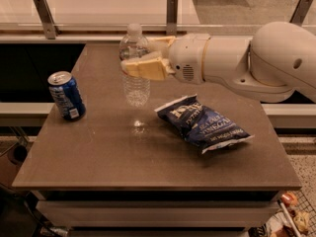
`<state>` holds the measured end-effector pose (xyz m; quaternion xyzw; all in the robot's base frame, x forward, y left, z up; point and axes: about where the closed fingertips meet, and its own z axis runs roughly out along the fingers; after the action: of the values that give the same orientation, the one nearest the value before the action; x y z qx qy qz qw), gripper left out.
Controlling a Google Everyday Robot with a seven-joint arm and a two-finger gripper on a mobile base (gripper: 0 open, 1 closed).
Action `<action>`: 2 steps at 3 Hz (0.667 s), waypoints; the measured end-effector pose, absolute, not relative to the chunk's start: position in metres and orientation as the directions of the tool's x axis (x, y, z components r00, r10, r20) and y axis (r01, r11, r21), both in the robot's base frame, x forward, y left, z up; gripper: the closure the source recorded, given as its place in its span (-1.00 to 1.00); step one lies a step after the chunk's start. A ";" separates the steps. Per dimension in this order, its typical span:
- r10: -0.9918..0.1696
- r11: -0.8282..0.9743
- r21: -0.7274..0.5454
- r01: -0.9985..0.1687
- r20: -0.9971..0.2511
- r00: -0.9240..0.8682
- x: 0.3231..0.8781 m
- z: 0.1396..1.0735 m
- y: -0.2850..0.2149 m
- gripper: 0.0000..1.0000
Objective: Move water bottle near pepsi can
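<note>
The water bottle (136, 85) is a clear ribbed bottle with a white cap, upright and held a little above the brown table (108, 152), left of centre. My gripper (143, 59) reaches in from the right and is shut on the bottle's upper body; its cream fingers (145, 68) hide the label band. The pepsi can (66, 96), blue with a silver top, stands upright near the table's left edge, about a can's width or two left of the bottle.
A flat dark-blue chip bag (203, 124) lies right of centre on the table. My white arm (247, 63) spans the right rear of the table. A glass rail with metal posts (171, 14) runs behind the table.
</note>
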<state>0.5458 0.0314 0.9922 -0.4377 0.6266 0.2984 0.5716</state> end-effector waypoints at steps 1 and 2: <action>-0.208 0.393 -0.123 -0.911 -0.977 0.042 0.542 0.987 0.058 1.00; -0.234 0.316 -0.087 -0.945 -0.972 0.011 0.554 0.966 0.090 1.00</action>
<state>0.5541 0.0904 0.9658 -0.4778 0.6169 0.3375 0.5266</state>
